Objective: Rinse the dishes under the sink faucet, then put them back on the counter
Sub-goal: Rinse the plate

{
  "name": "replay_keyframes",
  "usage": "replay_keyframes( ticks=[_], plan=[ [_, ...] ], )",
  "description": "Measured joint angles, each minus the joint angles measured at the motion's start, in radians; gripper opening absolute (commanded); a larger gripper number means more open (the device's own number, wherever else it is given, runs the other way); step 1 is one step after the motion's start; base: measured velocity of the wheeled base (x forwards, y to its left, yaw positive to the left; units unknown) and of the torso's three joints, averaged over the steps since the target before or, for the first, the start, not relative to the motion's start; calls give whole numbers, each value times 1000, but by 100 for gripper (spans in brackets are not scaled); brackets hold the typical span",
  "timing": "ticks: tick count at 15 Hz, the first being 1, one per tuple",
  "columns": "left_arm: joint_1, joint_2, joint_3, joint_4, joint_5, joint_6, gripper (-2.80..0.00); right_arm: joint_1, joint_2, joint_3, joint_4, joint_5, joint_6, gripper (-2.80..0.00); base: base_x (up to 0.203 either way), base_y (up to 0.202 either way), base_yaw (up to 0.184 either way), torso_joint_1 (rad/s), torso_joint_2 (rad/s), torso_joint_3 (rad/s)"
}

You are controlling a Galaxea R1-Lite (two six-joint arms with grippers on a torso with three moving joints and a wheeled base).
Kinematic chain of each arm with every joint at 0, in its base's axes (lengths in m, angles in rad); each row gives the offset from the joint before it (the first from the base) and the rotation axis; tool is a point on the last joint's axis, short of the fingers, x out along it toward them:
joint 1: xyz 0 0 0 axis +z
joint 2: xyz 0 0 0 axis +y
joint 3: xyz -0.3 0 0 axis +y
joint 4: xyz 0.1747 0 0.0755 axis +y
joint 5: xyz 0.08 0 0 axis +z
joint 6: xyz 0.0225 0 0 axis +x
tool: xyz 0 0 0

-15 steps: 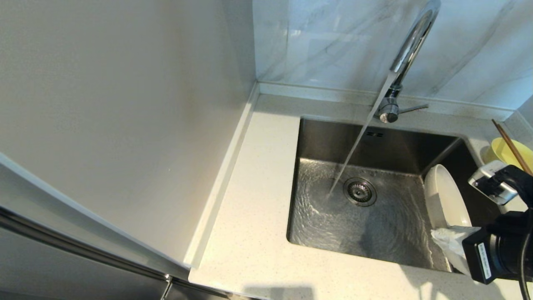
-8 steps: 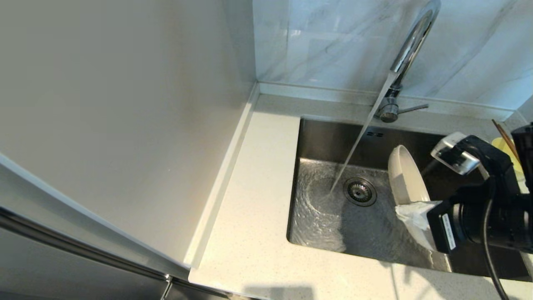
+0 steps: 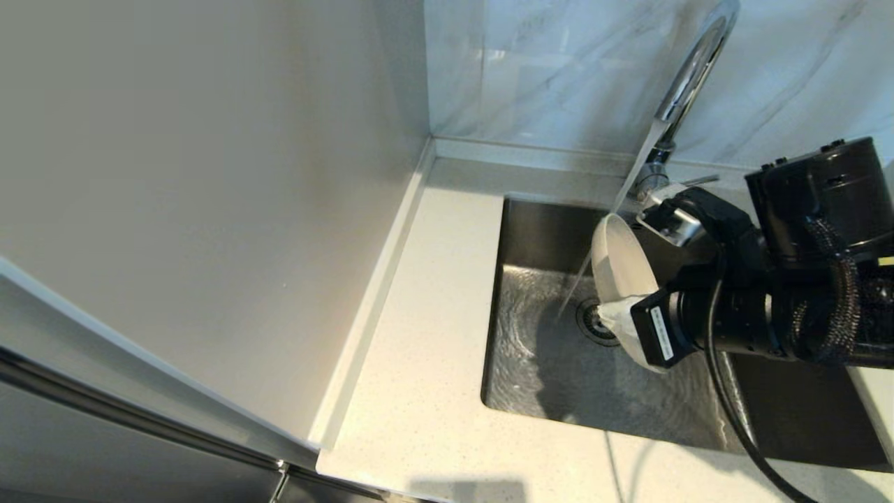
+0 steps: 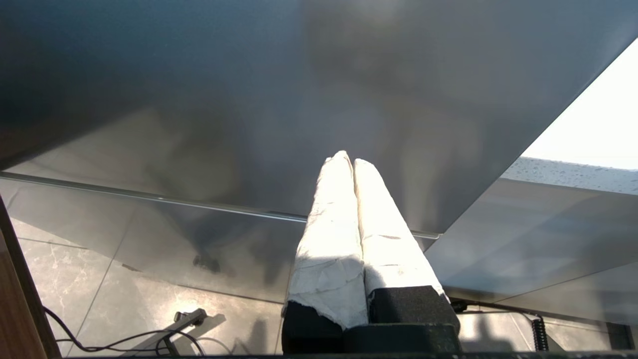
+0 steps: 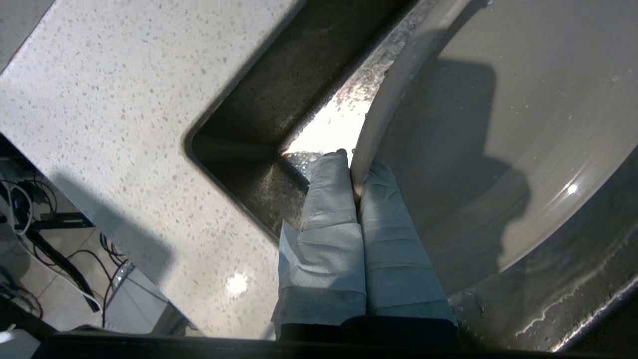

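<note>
Sink (image 3: 531,237): running water from tap (image 3: 688,77), wet floor. Plate (image 3: 618,269) held on edge over it, right gripper (image 5: 355,187) clamped on rim. Left gripper (image 4: 353,164) together, empty.

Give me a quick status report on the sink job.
Right gripper shut on white plate rim, held on edge over sink. Faucet running beside plate. Left gripper shut, parked. No obstruction seen.

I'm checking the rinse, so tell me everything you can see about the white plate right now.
The white plate is round, glossy and ceramic-looking, with a raised rim and a shallow well. It is held on edge above the steel sink, tilted, its rim pinched between the tape-wrapped fingers of the right gripper. The running stream from the faucet passes right at its upper rim. Droplets dot its face.
</note>
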Motion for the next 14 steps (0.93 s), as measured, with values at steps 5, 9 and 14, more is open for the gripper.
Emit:
replay_keyframes(
  ticks=[5, 9, 14],
  plan=[
    [0, 0, 0, 0, 1, 0, -280, 7, 96, -97, -1, -35, 7, -280, 0, 0, 0, 0, 0, 0],
    [0, 0, 0, 0, 0, 0, -280, -17, 161, -141, -4, -75, 13, -280, 0, 0, 0, 0, 0, 0],
    [0, 0, 0, 0, 0, -1, -280, -66, 187, -172, -4, -97, 13, -280, 0, 0, 0, 0, 0, 0]
  ],
)
